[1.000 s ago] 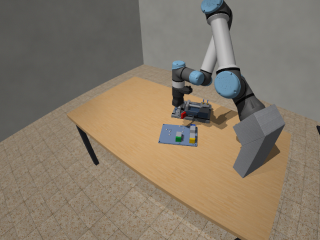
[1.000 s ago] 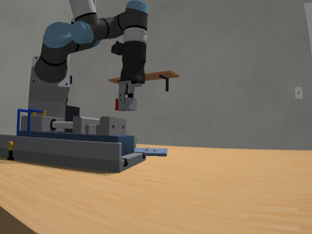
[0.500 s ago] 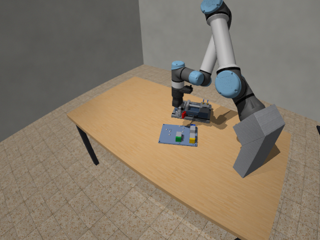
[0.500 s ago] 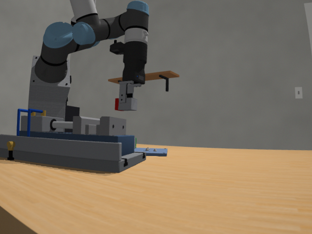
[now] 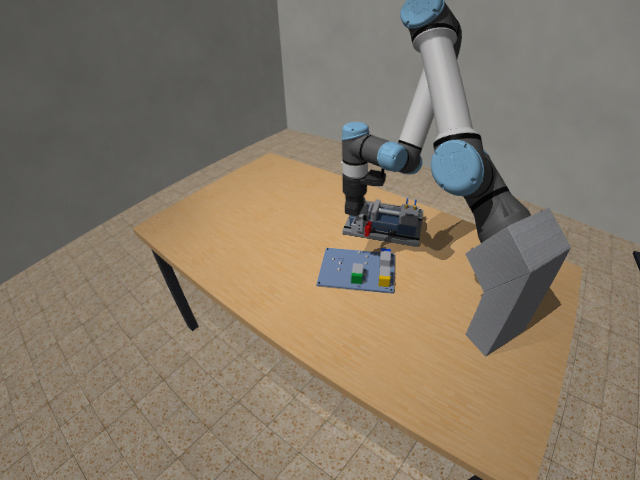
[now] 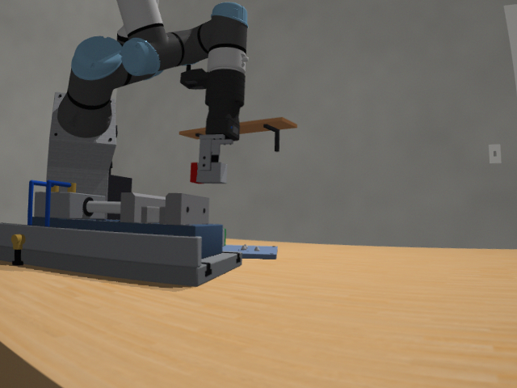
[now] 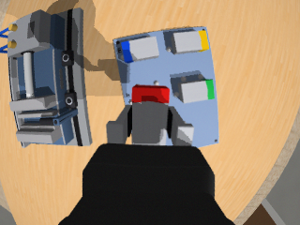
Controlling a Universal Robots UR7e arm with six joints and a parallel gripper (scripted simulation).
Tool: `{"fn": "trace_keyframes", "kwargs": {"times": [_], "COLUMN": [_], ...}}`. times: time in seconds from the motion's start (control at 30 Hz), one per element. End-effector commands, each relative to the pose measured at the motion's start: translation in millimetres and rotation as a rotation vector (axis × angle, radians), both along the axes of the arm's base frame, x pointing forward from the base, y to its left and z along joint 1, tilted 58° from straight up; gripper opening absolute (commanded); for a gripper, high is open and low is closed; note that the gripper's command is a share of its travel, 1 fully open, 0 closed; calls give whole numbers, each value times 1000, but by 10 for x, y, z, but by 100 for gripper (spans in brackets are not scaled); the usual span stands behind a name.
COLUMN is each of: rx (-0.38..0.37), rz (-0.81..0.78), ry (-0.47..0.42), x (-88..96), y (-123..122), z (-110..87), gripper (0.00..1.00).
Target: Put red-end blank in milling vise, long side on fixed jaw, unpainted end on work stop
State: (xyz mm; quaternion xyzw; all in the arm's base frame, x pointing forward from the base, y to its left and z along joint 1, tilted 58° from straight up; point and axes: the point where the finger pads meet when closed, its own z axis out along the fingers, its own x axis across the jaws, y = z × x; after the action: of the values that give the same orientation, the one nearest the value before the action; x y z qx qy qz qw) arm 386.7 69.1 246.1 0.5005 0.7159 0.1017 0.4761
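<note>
i'm over a wood-topped table (image 5: 289, 242) (image 6: 317, 317) (image 7: 253, 70), tiled floor (image 5: 129, 377), grey walls (image 5: 465, 67) (image 6: 376, 83) (a wooden shelf (image 6: 287, 123) too). one vise (image 5: 385, 235) (image 6: 125, 246) (image 7: 82, 108), one plate (image 5: 330, 276) (image 6: 266, 252) (image 7: 150, 67), three blanks on it; my gripper (image 5: 355, 219) (image 6: 212, 166) (image 7: 149, 115) clamps a fourth, the red-ended blank (image 5: 367, 228) (image 6: 215, 173) (image 7: 150, 110), above the vise's height.

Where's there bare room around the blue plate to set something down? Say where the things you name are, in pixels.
On the plate (image 5: 330, 276) (image 7: 145, 70), between the blue-ended blank (image 5: 385, 257) (image 7: 142, 49) and green-ended blank (image 5: 357, 273) (image 7: 193, 91). Crowded: its corner with the yellow-ended blank (image 5: 384, 276) (image 7: 187, 42).
</note>
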Motion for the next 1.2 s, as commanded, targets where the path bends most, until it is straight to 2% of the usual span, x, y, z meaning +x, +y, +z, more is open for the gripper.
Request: {"fn": "trace_keyframes", "kwargs": {"times": [0.0,0.27,0.43,0.83,1.0,1.17], "rx": [-68,-68,-242,-242,-415,-415], "rz": [48,48,164,164,280,280], "ry": [25,25,98,98,171,171], "x": [-1,-1,-1,-1,-1,-1], "y": [0,0,0,0,0,0], "z": [3,3,2,2,2,2], "gripper": [0,0,0,0,0,0]}}
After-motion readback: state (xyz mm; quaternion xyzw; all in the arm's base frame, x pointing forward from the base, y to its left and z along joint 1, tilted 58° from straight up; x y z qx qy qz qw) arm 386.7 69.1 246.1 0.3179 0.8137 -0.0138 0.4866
